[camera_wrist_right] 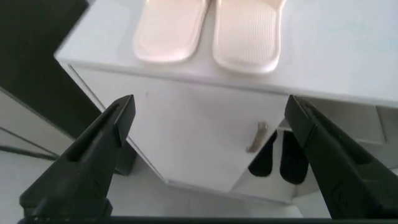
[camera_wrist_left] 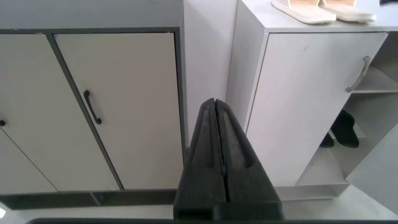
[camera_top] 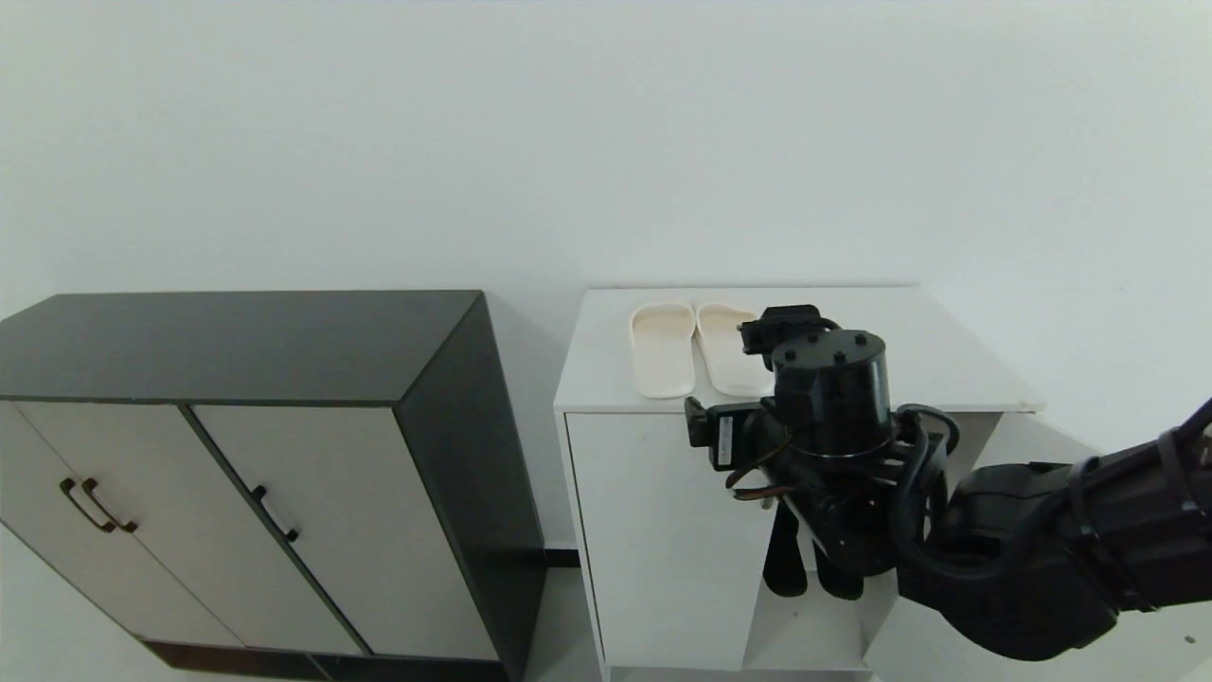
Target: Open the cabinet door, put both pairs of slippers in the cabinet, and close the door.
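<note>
Cabinet top point(camera_top: 947, 350) bears cream slippers point(camera_top: 663, 349); black pair point(camera_wrist_left: 346, 129) inside.

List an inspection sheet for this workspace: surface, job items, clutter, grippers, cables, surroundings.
Surface: white cabinet top, bare apart from one pair of slippers.
Job's things: cream slippers lie side by side on the cabinet top; black slippers already stand inside the open right compartment; the door with the handle covers the left half.
Clutter: nothing seen.
Grippers: right gripper open, in front of the white cabinet; left gripper shut, empty, low, facing both cabinets.
Cables: black cables looped at the right wrist, clear of the slippers.
Surroundings: dark cabinet to the left, doors shut; plain wall behind.
</note>
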### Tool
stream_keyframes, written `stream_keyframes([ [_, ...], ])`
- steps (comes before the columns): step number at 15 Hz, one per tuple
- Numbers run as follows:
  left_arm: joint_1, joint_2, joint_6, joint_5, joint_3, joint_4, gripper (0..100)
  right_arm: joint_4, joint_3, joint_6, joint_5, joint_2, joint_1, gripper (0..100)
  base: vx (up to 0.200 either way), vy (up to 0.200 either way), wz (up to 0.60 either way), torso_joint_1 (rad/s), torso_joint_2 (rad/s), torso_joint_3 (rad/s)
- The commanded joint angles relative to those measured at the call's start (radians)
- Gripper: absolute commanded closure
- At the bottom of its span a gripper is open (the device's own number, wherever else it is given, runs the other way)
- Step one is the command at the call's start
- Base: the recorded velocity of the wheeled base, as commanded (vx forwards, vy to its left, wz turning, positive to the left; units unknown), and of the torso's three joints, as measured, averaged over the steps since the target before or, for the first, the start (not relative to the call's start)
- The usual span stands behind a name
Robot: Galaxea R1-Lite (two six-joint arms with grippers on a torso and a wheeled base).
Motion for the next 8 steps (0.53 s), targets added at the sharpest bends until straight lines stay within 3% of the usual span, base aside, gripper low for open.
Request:
stream_keyframes([
  [1,0.0,0.0,0.0,0.0,0.0,0.001,100,-0.002,-0.028,0.0,0.0,0.02,0.0,0,0.2,0.0,0.0,-0.002,0.0,-0.007],
  [8,0.0,0.0,0.0,0.0,0.0,0.001,100,-0.005,-0.128,-0.003,0.002,0.136,-0.007,0,0.2,0.0,0.0,0.003,0.0,-0.002],
])
